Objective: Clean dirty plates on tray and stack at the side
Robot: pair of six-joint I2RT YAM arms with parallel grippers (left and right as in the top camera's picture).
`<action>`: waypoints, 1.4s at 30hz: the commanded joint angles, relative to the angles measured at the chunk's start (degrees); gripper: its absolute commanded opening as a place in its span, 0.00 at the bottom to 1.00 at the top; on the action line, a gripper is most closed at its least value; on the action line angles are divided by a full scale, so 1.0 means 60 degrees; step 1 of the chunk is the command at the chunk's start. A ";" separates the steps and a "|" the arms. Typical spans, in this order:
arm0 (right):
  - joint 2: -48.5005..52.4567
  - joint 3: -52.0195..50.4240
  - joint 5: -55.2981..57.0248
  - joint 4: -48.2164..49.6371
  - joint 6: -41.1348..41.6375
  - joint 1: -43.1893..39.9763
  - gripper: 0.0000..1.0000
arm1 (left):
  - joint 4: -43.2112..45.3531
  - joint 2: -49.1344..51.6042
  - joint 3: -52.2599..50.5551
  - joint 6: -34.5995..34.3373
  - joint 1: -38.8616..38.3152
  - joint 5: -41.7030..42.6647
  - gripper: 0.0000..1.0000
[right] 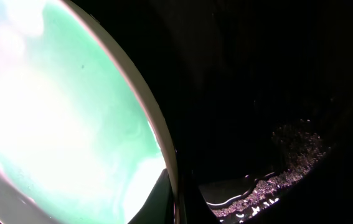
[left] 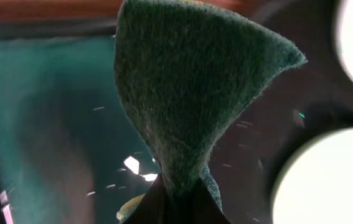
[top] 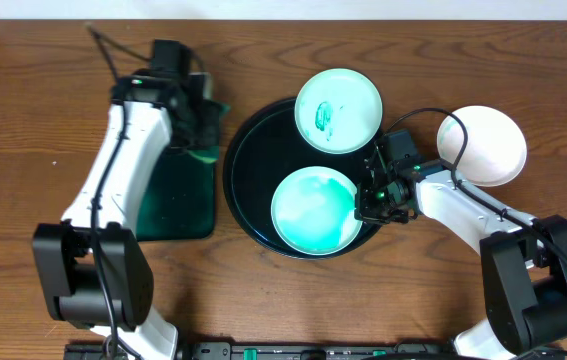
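The black tray holds two plates. One plate, with teal smears, lies at the tray's back right edge. A second plate, washed in teal, sits at the front, and my right gripper is shut on its right rim. The right wrist view shows that plate with its rim pinched in the right gripper. A third, clean white plate lies on the table right of the tray. My left gripper is shut on a green sponge, held up over the gap between both trays.
A rectangular dark green tray lies left of the black tray, under my left arm. In the left wrist view the green tray is at left and the black tray at right. Cables run along the front.
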 commanded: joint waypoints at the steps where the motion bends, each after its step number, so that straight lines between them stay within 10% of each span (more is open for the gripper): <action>1: 0.0299 -0.0390 0.0991 -0.0208 -0.0135 -0.0004 0.01 | -0.0047 0.0222 -0.0040 -0.0590 0.0561 -0.0233 0.07; 16: 0.0299 -0.0382 0.0608 0.0528 -0.0761 -0.0004 0.01 | -0.0495 0.2455 -0.0058 -0.0659 0.1428 -0.0222 0.09; 26: 0.0259 -0.0197 0.1297 0.1071 -0.1413 0.0069 0.01 | -0.0601 0.2466 -0.0058 -0.0736 0.1428 -0.0226 0.46; 42: -0.1228 0.0229 0.5180 0.0925 -0.2568 0.1894 0.01 | -0.0667 0.2466 -0.0058 -0.0736 0.1428 -0.0226 0.56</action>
